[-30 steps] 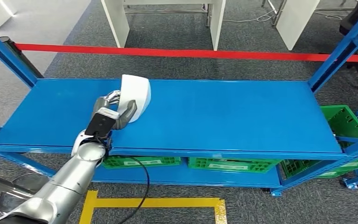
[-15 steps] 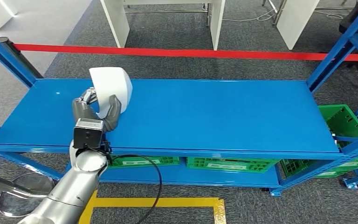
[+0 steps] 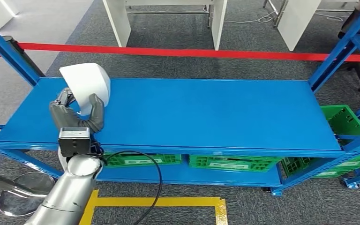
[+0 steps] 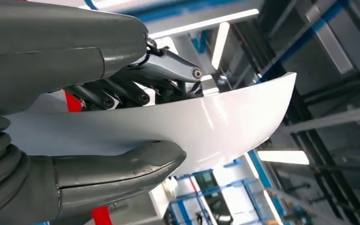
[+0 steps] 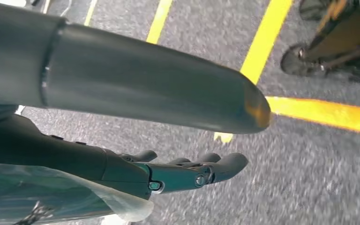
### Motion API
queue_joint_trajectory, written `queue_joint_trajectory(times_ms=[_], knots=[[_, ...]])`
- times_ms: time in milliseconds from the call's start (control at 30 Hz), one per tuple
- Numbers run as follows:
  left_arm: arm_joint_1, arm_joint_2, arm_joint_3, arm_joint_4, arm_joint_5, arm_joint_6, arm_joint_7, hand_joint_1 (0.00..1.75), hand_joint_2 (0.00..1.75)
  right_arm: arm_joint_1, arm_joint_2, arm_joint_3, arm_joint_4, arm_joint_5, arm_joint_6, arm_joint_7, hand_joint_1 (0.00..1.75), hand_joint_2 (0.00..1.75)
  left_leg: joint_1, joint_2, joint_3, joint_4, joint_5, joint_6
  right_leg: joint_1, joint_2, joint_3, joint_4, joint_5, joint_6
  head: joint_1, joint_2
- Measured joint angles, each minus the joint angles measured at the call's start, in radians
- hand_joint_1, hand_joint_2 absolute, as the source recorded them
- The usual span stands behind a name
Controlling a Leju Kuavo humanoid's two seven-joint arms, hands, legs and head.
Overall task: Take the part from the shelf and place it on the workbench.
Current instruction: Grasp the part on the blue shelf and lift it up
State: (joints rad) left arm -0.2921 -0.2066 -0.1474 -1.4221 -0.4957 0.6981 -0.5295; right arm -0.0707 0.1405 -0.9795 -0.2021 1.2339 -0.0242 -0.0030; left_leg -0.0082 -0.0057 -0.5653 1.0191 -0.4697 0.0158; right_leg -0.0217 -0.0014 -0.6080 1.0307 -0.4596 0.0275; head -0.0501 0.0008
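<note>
Your left hand (image 3: 77,115) grips the curved white glossy plastic shell part (image 3: 86,84), thumb on the near face and the darker fingers (image 3: 62,97) wrapped round its far edge. The part is held up over the left end of the blue metal shelf deck (image 3: 206,112), close to the blue upright post (image 3: 9,54) at that corner. Whether it touches the deck you cannot tell from the head view.

In the left wrist view the same hold shows close up: the thick grey thumb (image 4: 122,171) presses one side of the white shell (image 4: 225,122), and the dark linked fingers (image 4: 136,86) clamp the other side. The shell's rim sweeps out past the fingertips in a smooth arc.

Your right hand (image 5: 183,173) hangs by your side above grey speckled carpet (image 5: 309,187). Its fingers are spread and only gently curved, holding nothing. Yellow floor tape (image 5: 328,115) runs just beyond the hand.

Around the shelf:
- Green plastic crates (image 3: 234,165) sit on the lower tier beneath the deck.
- Another green crate (image 3: 344,119) sits off the right end.
- A red tape line (image 3: 192,53) crosses the carpet behind the shelf.
- White furniture legs (image 3: 218,21) stand beyond that line.
- A black cable (image 3: 152,168) loops from your left forearm down over the shelf's front edge.
</note>
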Motion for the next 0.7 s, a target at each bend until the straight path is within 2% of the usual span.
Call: queue_joint_trajectory(times_ms=[33,67,100,167,200,233,267,333,367,400,433,500,533,567,600,667,700], knots=[[0.0,-0.002,0.004,-0.004,0.001,0.001,0.0,1.75,1.75,0.0,0.0,0.0,0.0,0.002,0.0,0.0,0.0,0.0,0.002,0.001,-0.002,-0.006,0.008,0.006,0.0,0.0,-0.005,0.005,-0.009,0.005,0.0,0.0],[0.0,-0.003,0.007,-0.008,0.0,0.001,0.001,1.75,1.75,0.001,0.0,0.0,0.0,0.003,0.0,0.0,0.0,0.0,0.004,0.003,-0.005,-0.012,0.017,0.012,0.0,0.0,-0.014,0.024,-0.031,0.009,0.002,0.0],[0.001,-0.005,0.009,-0.01,-0.002,0.001,0.002,1.75,1.75,0.001,0.0,0.0,0.0,0.005,0.0,0.001,0.0,0.0,0.007,0.005,-0.011,-0.017,0.026,0.017,0.001,0.001,-0.03,0.066,-0.068,0.012,0.004,0.0],[0.002,-0.007,0.014,-0.012,-0.006,0.001,0.005,1.75,1.75,0.001,0.0,0.0,0.0,0.006,0.001,0.001,0.0,0.0,0.005,0.006,-0.029,-0.017,0.04,0.021,0.002,0.001,-0.069,0.187,-0.149,0.015,0.006,0.0],[0.003,-0.008,0.016,-0.012,-0.007,0.001,0.006,1.75,1.75,0.0,0.0,0.0,0.0,0.007,0.001,0.001,0.0,0.0,0.004,0.006,-0.04,-0.016,0.047,0.021,0.001,0.0,-0.08,0.237,-0.173,0.017,0.007,0.0],[0.005,-0.008,0.019,-0.013,-0.007,0.001,0.006,1.75,1.75,0.0,0.0,0.0,0.0,0.007,0.001,0.002,0.0,0.0,0.003,0.006,-0.05,-0.015,0.054,0.02,0.002,0.0,-0.077,0.256,-0.178,0.018,0.006,0.0],[0.006,-0.008,0.021,-0.013,-0.008,0.001,0.006,1.75,1.75,0.0,0.0,0.0,0.0,0.008,0.001,0.002,0.0,0.0,0.002,0.006,-0.06,-0.014,0.062,0.019,0.002,0.0,-0.055,0.239,-0.163,0.018,0.006,0.0],[0.007,-0.008,0.025,-0.014,-0.008,0.001,0.006,1.75,1.75,-0.002,0.0,0.0,0.0,0.008,0.001,0.003,0.0,0.0,0.003,0.006,-0.078,-0.008,0.075,0.014,0.001,0.0,0.032,0.115,-0.118,0.016,0.006,0.0],[0.007,-0.009,0.027,-0.016,-0.009,0.001,0.005,1.75,1.75,-0.004,0.0,0.0,0.0,0.008,0.001,0.003,0.0,0.0,0.002,0.006,-0.087,-0.004,0.081,0.009,0.003,0.001,0.075,0.05,-0.103,0.013,0.006,0.0],[0.007,-0.01,0.029,-0.018,-0.009,0.001,0.005,1.75,1.75,-0.006,0.0,0.0,0.0,0.009,0.001,0.003,0.0,0.0,0.002,0.006,-0.093,-0.001,0.087,0.003,0.004,0.002,0.103,0.005,-0.098,0.01,0.006,0.0],[0.008,-0.011,0.031,-0.021,-0.01,0.002,0.004,1.75,1.75,-0.008,0.0,0.0,0.0,0.009,0.001,0.003,0.0,0.0,0.001,0.006,-0.097,0.001,0.093,-0.002,0.006,0.004,0.112,-0.016,-0.1,0.005,0.006,0.0],[0.009,-0.012,0.033,-0.023,-0.011,0.002,0.004,1.75,1.75,-0.008,0.0,0.0,0.0,0.01,0.001,0.003,0.0,0.0,0.0,0.005,-0.1,0.0,0.105,-0.014,0.007,0.005,0.101,-0.019,-0.092,-0.006,0.006,0.0],[0.01,-0.012,0.034,-0.023,-0.013,0.002,0.003,1.75,1.75,-0.008,0.001,0.0,0.0,0.011,0.001,0.003,0.0,0.0,0.002,0.005,-0.103,0.003,0.099,-0.02,0.006,0.003,0.093,-0.019,-0.086,-0.015,0.005,0.0],[0.01,-0.012,0.035,-0.024,-0.015,0.002,0.003,1.75,1.75,-0.008,0.002,0.0,0.0,0.012,0.001,0.003,0.0,0.0,0.003,0.004,-0.109,0.018,0.073,-0.026,0.005,0.001,0.088,-0.021,-0.076,-0.023,0.003,0.0],[0.011,-0.012,0.037,-0.025,-0.017,0.002,0.003,1.75,1.75,-0.008,0.002,0.0,0.0,0.013,0.001,0.003,0.0,0.0,0.005,0.004,-0.119,0.054,0.03,-0.031,0.003,-0.002,0.08,-0.022,-0.065,-0.03,0.001,0.0],[0.014,-0.012,0.039,-0.027,-0.02,0.002,0.003,1.75,1.75,-0.008,0.002,0.0,0.0,0.014,-0.001,0.003,0.0,0.0,0.008,0.004,-0.143,0.175,-0.078,-0.041,0.004,-0.003,0.059,-0.019,-0.043,-0.036,-0.002,0.0],[0.016,-0.012,0.04,-0.028,-0.02,0.002,0.003,1.75,1.75,-0.008,0.002,0.0,0.0,0.014,-0.001,0.004,0.0,0.0,0.009,0.004,-0.15,0.235,-0.111,-0.044,0.004,-0.003,0.045,-0.018,-0.033,-0.037,-0.003,0.0]])
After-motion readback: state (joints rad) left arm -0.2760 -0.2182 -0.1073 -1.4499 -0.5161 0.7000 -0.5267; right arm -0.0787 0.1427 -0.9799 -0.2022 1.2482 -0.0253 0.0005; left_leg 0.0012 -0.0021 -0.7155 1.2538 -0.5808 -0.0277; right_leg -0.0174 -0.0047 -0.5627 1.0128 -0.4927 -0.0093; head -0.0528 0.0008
